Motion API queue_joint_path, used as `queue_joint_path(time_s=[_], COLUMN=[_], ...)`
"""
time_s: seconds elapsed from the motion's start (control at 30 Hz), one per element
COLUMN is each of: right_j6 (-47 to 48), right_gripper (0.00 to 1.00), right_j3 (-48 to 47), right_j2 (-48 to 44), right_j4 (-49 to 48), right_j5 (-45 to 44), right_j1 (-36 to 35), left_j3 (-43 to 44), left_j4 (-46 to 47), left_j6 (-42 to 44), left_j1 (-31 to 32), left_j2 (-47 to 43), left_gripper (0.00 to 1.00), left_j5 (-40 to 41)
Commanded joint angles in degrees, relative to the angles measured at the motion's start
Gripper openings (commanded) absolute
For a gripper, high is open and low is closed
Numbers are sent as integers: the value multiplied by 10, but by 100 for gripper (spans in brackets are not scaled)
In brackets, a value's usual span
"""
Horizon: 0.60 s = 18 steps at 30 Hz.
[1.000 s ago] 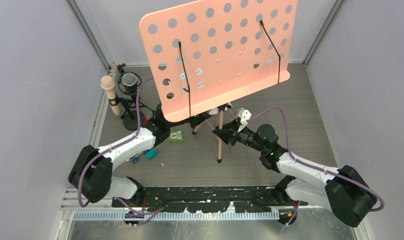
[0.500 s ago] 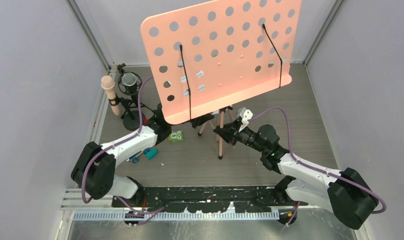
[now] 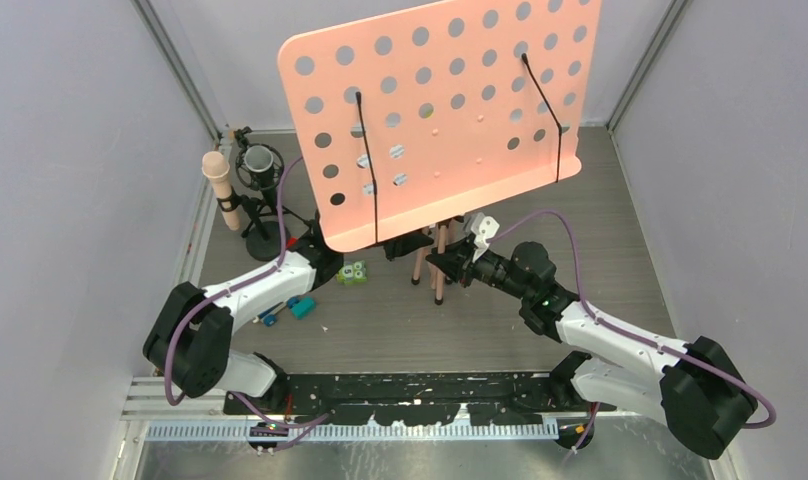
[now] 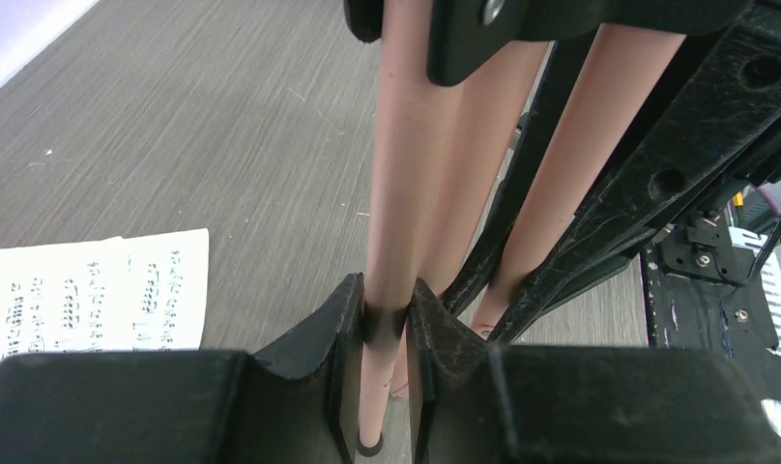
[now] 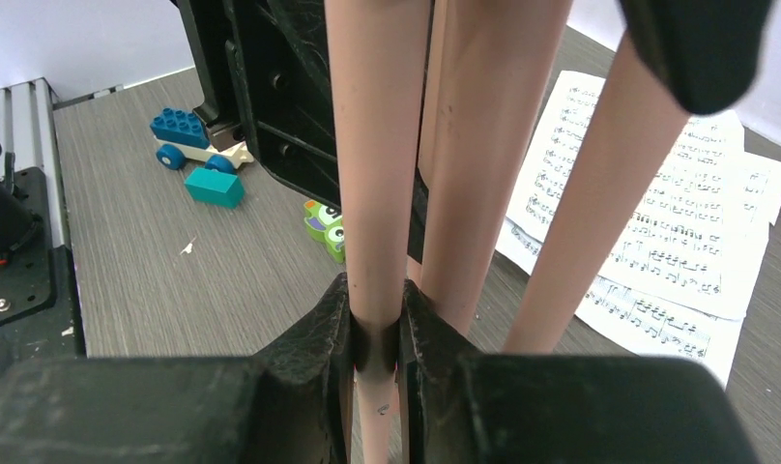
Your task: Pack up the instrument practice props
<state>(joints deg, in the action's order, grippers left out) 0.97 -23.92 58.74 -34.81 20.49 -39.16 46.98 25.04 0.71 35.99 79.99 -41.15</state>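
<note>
Left wrist view: left claw [image 4: 385, 324] clamped narrow around one leg of the pink music stand [image 4: 411, 164], the leg rising between its jaws. Right claw [image 5: 375, 338] likewise grips another leg. Judged: stiff, smooth tubing under a top-heavy desk [image 3: 450, 120]; grips may slide.

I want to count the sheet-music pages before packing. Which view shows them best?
Right wrist: the sheet-music pages lie fanned behind the stand legs, overlapping edges visible. Left wrist shows only parts of some overlapping pages. In the top view the perforated desk hides them, bar glimpses through holes.
</note>
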Motion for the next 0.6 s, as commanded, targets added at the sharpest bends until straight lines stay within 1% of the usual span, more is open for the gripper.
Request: queue_joint_path(time_s=[0.0, 0.1, 0.13, 0.17, 0.2, 0.27, 0.33, 0.43, 0.5, 0.57], right_j6=[17, 15, 16, 16, 17, 29, 41, 46, 49, 50], right_gripper=[1, 3, 9, 23, 33, 43, 58, 76, 86, 94], right_j3=[-43, -30, -24, -19, -13, -5, 1, 6, 6, 10], right_j2=[-15, -16, -19, -24, -30, -50, -72, -109, -135, -159], right_j4=[-63, -62, -61, -58, -55, -37, -9, 38, 80, 110], right_j5=[6, -9, -14, -17, -22, -26, -32, -51, -60, -77], right_j1=[-7, -7, -7, -7, -7, -7, -7, -7, -7, -6], left_j3=[32, 27, 22, 18, 12, 5, 3, 4, 3, 0], left_j4=[30, 23, 24, 27, 31, 34, 33, 29, 26, 26], left_j6=[-28, -26, -25, -25, -25, -25, -25, -22, -20, -19], left_j1=[7, 6, 6, 7, 7, 7, 7, 6, 6, 7], left_j2=[-20, -20, -21, -22, -24, -27, -28, -30, -30, -31], left_gripper=[0, 0, 0, 0, 0, 0, 0, 0, 0, 0], left_j5=[-28, -20, -17, -15, -14, -9, -6, 0, 5, 6])
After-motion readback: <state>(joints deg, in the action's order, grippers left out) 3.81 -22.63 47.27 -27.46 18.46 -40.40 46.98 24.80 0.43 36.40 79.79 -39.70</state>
